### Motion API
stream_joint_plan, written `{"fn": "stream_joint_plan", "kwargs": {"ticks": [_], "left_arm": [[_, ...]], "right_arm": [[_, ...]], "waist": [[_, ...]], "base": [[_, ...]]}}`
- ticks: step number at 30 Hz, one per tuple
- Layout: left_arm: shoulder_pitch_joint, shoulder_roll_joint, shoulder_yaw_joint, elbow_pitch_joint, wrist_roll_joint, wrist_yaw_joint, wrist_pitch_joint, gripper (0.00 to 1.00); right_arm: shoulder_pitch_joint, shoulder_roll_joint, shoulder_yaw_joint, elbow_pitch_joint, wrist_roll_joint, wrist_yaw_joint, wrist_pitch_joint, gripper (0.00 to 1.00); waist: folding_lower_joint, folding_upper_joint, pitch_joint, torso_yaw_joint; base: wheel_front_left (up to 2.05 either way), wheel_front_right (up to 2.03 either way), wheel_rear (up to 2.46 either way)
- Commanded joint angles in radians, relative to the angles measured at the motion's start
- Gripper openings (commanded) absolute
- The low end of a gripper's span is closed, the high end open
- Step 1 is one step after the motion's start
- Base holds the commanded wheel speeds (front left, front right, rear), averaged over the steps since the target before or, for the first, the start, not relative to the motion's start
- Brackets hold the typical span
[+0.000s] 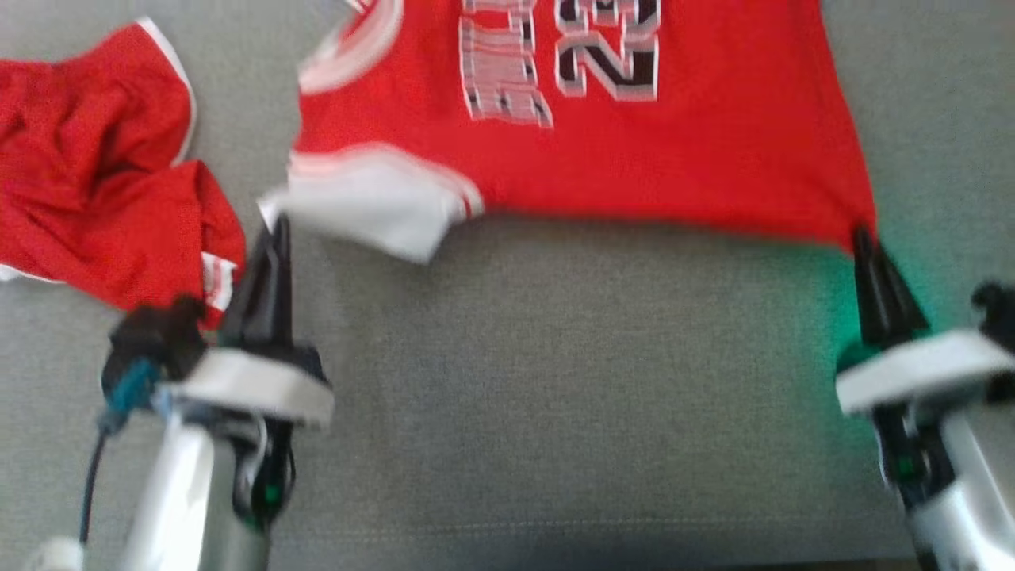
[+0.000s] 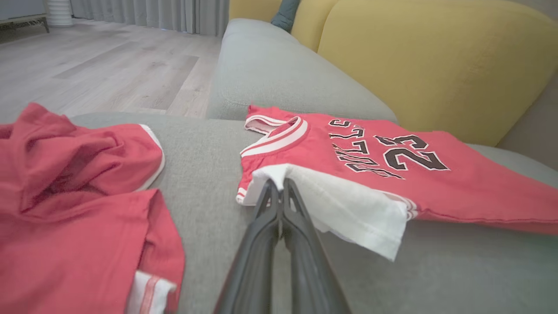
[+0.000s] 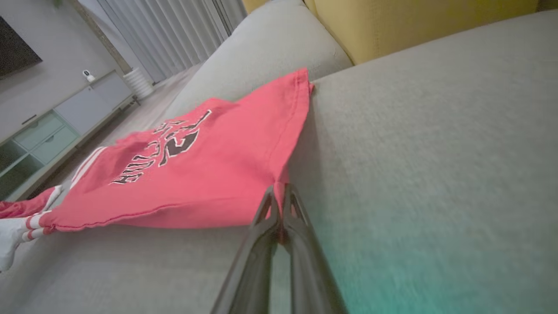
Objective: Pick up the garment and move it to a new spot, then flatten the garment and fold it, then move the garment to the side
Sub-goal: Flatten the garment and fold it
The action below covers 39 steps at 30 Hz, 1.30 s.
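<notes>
Crumpled red cloth (image 1: 103, 182) lay at left edge, left pincer (image 1: 279, 226) clamped on white sleeve (image 1: 373, 202) of the red jersey (image 1: 674, 151) spread on the grey sofa seat (image 1: 555, 357), right pincer (image 1: 861, 236) clamped on its hem corner (image 1: 848, 214), open seat in front, jersey top cut off, head view blurred.

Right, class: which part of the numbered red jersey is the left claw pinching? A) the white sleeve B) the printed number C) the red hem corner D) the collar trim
A: the left claw is shut on the white sleeve of the jersey.
</notes>
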State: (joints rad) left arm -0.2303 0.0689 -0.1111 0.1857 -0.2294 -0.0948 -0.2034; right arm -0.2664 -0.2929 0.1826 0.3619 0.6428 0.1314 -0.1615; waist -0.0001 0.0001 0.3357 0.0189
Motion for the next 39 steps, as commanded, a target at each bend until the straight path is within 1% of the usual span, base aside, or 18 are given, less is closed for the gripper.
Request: {"fn": "stream_joint_plan", "kwargs": {"ticks": [1, 6, 12, 15, 20, 24, 28, 33, 37, 39], "left_arm": [[0.017, 0.025, 0.031, -0.074, 0.003, 0.012, 0.021, 0.0], [0.189, 0.022, 0.017, -0.25, -0.005, 0.051, 0.141, 0.0], [0.337, 0.023, -0.003, -0.418, -0.01, 0.088, 0.275, 0.0], [0.39, 0.026, -0.007, -0.481, -0.012, 0.103, 0.325, 0.0], [0.443, 0.033, -0.01, -0.554, -0.017, 0.121, 0.388, 0.0], [0.447, 0.042, -0.007, -0.583, -0.023, 0.126, 0.423, 0.0], [0.41, 0.051, 0.005, -0.567, -0.038, 0.121, 0.441, 0.0], [0.317, 0.07, 0.026, -0.504, -0.072, 0.101, 0.46, 0.0], [0.206, 0.087, 0.034, -0.441, -0.093, 0.076, 0.471, 0.0], [0.175, 0.091, 0.034, -0.423, -0.098, 0.069, 0.474, 0.0]], "right_arm": [[0.045, 0.001, -0.009, -0.062, -0.019, -0.001, 0.028, 0.0], [0.223, 0.057, -0.116, -0.23, -0.09, -0.001, 0.169, 0.0], [0.362, 0.127, -0.219, -0.405, -0.172, -0.001, 0.317, 0.0], [0.412, 0.153, -0.252, -0.464, -0.201, -0.001, 0.375, 0.0], [0.47, 0.174, -0.285, -0.525, -0.231, -0.001, 0.451, 0.0], [0.481, 0.19, -0.301, -0.548, -0.238, -0.001, 0.487, 0.0], [0.455, 0.198, -0.292, -0.539, -0.246, -0.001, 0.529, 0.0], [0.374, 0.198, -0.283, -0.483, -0.249, -0.001, 0.595, 0.0], [0.288, 0.193, -0.278, -0.426, -0.25, -0.001, 0.614, 0.0], [0.267, 0.192, -0.279, -0.412, -0.25, -0.001, 0.616, 0.0]], "waist": [[0.0001, -0.0001, -0.039, 0.009], [0.0001, -0.0001, -0.091, 0.015], [0.0001, -0.0001, -0.125, 0.023], [0.0001, -0.0001, -0.139, 0.029], [0.0001, -0.0001, -0.154, 0.032], [0.0001, -0.0001, -0.154, 0.028], [0.0001, -0.0001, -0.143, 0.011], [0.0001, -0.0001, -0.105, -0.018], [0.0001, -0.0001, -0.058, -0.025], [0.0001, -0.0001, -0.047, -0.025]], "base": [[0.0, 0.0, 0.0], [0.0, 0.0, 0.0], [0.0, 0.0, 0.0], [0.0, 0.0, 0.0], [0.0, 0.0, 0.0], [0.0, 0.0, 0.0], [0.0, 0.0, 0.0], [0.0, 0.0, 0.0], [0.0, 0.0, 0.0], [0.0, 0.0, 0.0]]}}
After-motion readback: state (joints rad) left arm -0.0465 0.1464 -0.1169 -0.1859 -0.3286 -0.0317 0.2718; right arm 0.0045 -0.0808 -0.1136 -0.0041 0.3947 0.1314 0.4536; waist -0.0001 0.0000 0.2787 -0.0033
